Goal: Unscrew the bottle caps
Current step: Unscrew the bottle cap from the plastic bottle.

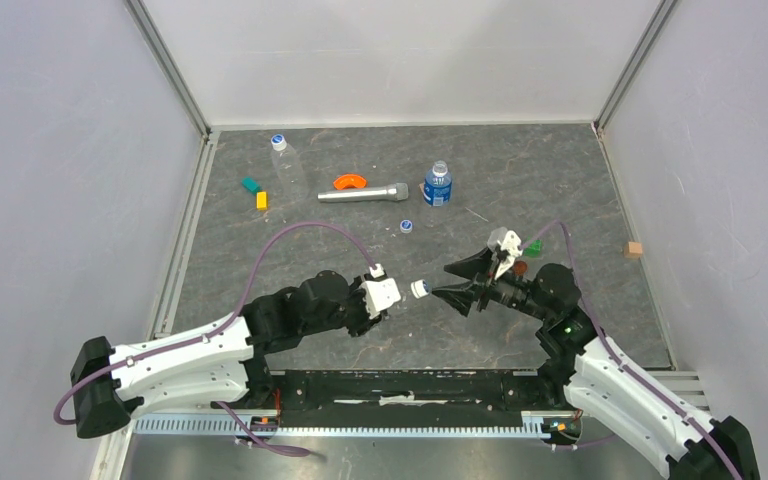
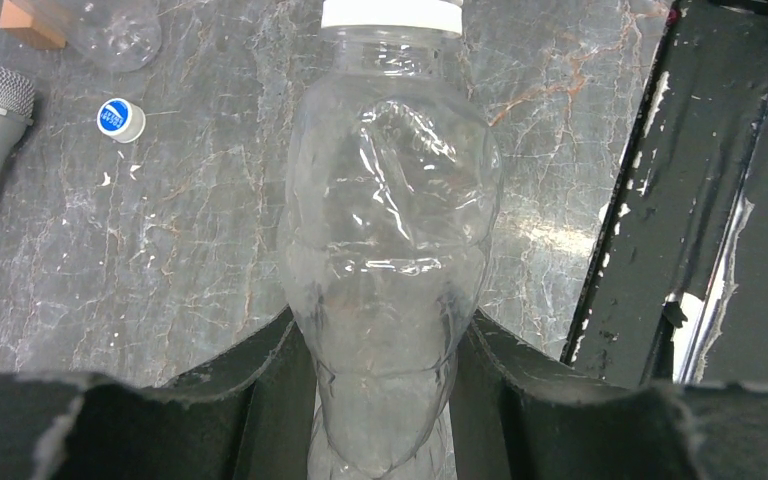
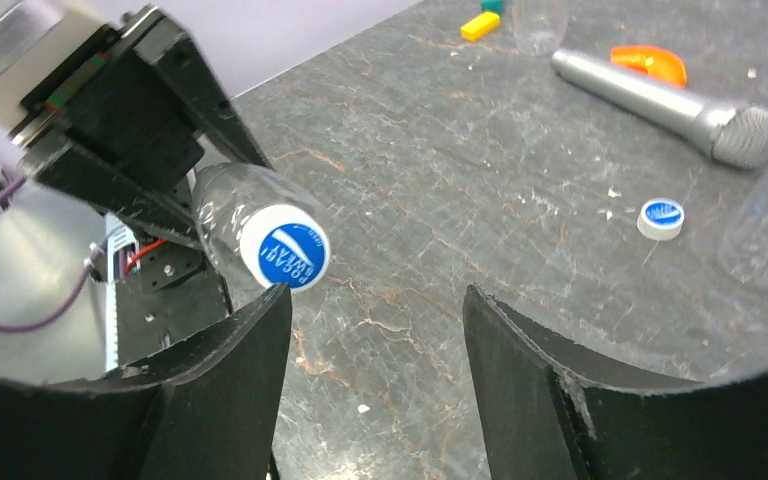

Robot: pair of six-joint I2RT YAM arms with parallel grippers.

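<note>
My left gripper (image 1: 392, 293) is shut on a clear unlabelled bottle (image 2: 390, 230) and holds it lying level above the table, neck pointing right. Its white and blue cap (image 1: 420, 289) is on the neck and faces my right gripper (image 1: 448, 281). That gripper is open, with its fingertips just right of the cap. In the right wrist view the cap (image 3: 284, 246) sits just above the tip of the left finger, outside the gap. A second capped clear bottle (image 1: 285, 165) stands at the back left. A blue-labelled bottle (image 1: 437, 186) stands behind, and a loose cap (image 1: 406, 226) lies near it.
A silver microphone (image 1: 363, 193) and an orange curved piece (image 1: 349, 181) lie at the back centre. Green (image 1: 251, 185) and yellow (image 1: 261, 200) blocks lie at the back left. A wooden cube (image 1: 634, 249) sits at the far right. Grey walls enclose the table.
</note>
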